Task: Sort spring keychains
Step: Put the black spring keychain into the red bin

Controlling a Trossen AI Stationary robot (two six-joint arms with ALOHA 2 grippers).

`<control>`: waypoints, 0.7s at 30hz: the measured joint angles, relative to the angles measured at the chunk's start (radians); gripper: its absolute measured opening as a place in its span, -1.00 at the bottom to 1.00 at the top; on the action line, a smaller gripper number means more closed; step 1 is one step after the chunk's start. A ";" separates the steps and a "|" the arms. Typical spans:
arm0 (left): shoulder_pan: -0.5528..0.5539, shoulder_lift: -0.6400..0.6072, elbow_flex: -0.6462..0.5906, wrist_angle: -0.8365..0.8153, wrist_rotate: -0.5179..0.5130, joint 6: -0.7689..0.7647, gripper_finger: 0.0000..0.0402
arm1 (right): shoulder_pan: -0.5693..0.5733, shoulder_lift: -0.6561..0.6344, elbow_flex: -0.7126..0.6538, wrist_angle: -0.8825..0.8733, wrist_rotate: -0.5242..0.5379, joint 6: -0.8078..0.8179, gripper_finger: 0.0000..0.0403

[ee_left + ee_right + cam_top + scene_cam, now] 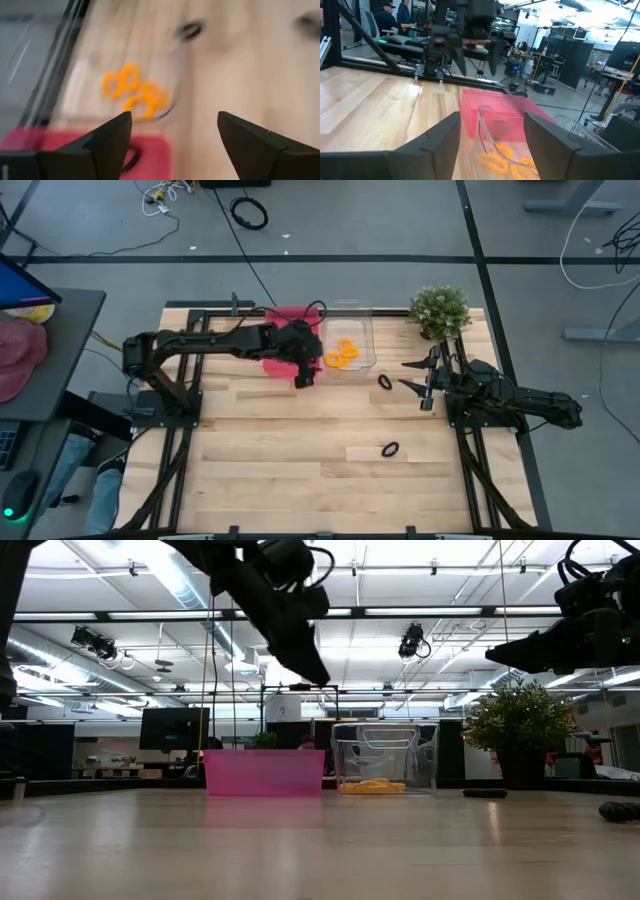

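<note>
Two black spring keychains point(389, 449) point(385, 382) are lying loose on the wooden table point(260, 460), so sorting looks maybe half done. Orange keychains point(343, 353) sit in the clear bin point(368, 330), and something dark shows in the pink bin point(283, 315). Left gripper point(305, 376) hovers spread and empty beside the bins, right gripper point(415, 376) spread near the plant point(440, 310).
</note>
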 joint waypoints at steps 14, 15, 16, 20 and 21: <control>-0.031 -0.517 -0.376 0.266 0.095 -0.080 0.48 | 0.000 0.000 0.000 0.000 0.000 0.000 0.10; -0.040 -0.556 -0.407 0.285 0.095 -0.088 0.48 | 0.000 0.000 0.000 0.000 0.000 0.000 0.10; -0.048 -0.591 -0.434 0.318 0.096 -0.091 0.48 | 0.000 0.000 0.000 0.000 0.000 0.000 0.10; -0.085 -0.724 -0.545 0.388 0.096 -0.035 0.48 | 0.000 0.000 0.000 0.000 0.000 0.000 0.10; -0.094 -0.756 -0.575 0.385 0.096 -0.034 0.48 | 0.000 0.000 0.000 0.000 0.000 0.000 0.10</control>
